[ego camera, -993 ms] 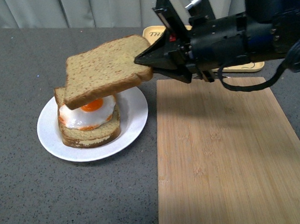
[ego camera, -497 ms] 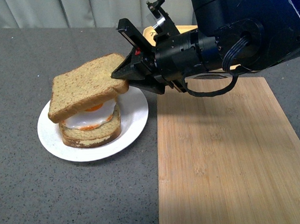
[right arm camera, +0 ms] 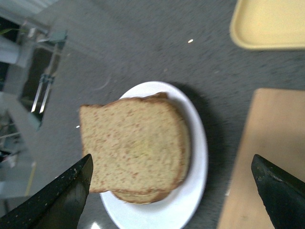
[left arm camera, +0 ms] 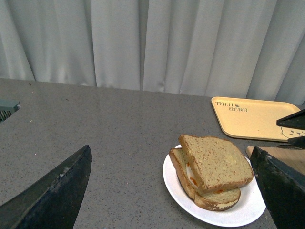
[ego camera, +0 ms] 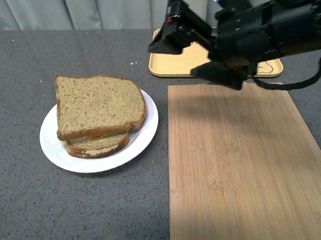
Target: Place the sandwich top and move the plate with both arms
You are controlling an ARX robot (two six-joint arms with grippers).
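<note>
The sandwich top point(ego camera: 97, 105) lies flat on the egg and lower bread, on the white plate point(ego camera: 145, 130) at the left. It also shows in the left wrist view point(left arm camera: 217, 162) and the right wrist view point(right arm camera: 133, 145). My right gripper point(ego camera: 184, 56) is open and empty, raised above the table to the right of the plate, apart from the bread. My left gripper point(left arm camera: 174, 191) is open and empty, with the plate point(left arm camera: 174, 183) between its spread fingers at a distance. The left arm is out of the front view.
A bamboo cutting board point(ego camera: 242, 163) lies right of the plate. A yellow tray point(ego camera: 175, 63) with a bear drawing sits behind it, partly under my right arm. Grey curtains close the back.
My right gripper let go of the sandwich top, which now rests flat on the sandwich. The gripper opened and drew back up and to the right.
</note>
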